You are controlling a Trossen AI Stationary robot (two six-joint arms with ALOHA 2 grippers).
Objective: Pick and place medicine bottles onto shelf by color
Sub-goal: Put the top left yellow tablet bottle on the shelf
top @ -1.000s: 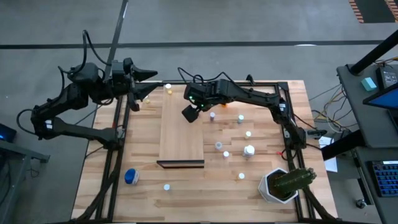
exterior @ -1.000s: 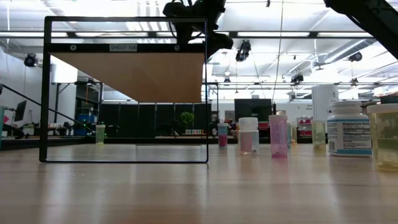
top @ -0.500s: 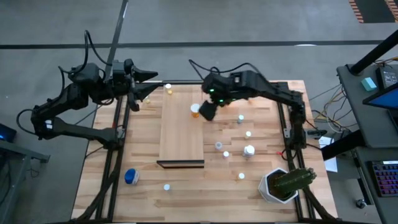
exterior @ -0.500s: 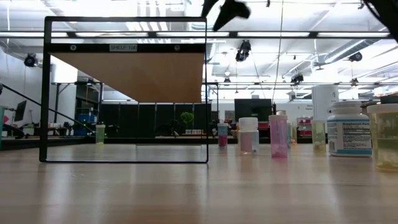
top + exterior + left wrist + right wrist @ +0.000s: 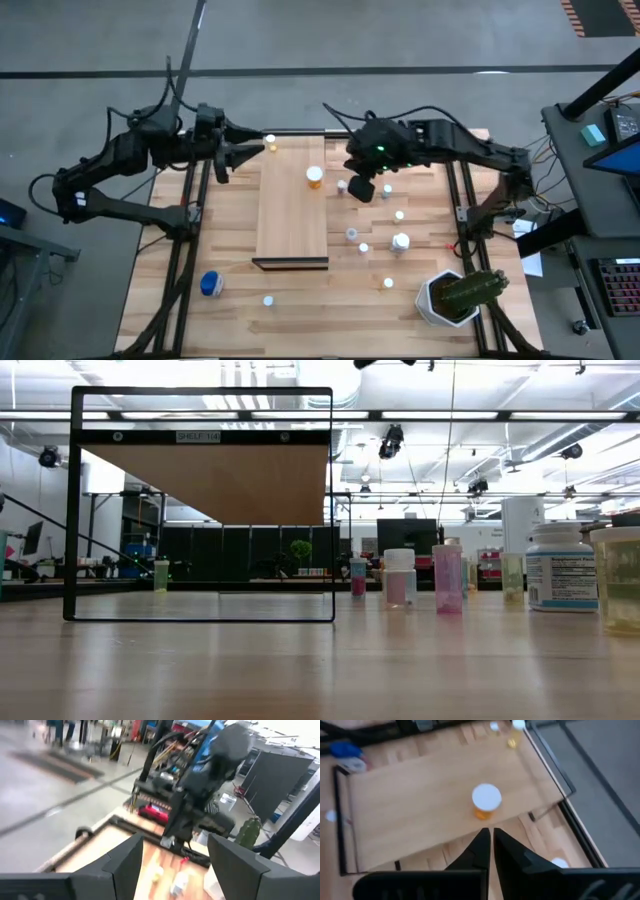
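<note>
Planked tabletop point(image 5: 300, 300) carries the shelf point(image 5: 290, 225) with one orange bottle point(image 5: 314, 177); right jaws pressed together, left spread.

Grey concrete floor point(image 5: 420, 40), ceiling striplights point(image 5: 480, 415)

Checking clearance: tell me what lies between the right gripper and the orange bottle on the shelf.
Nothing. In the right wrist view, bare shelf and tabletop separate the shut right gripper from the orange bottle.
</note>
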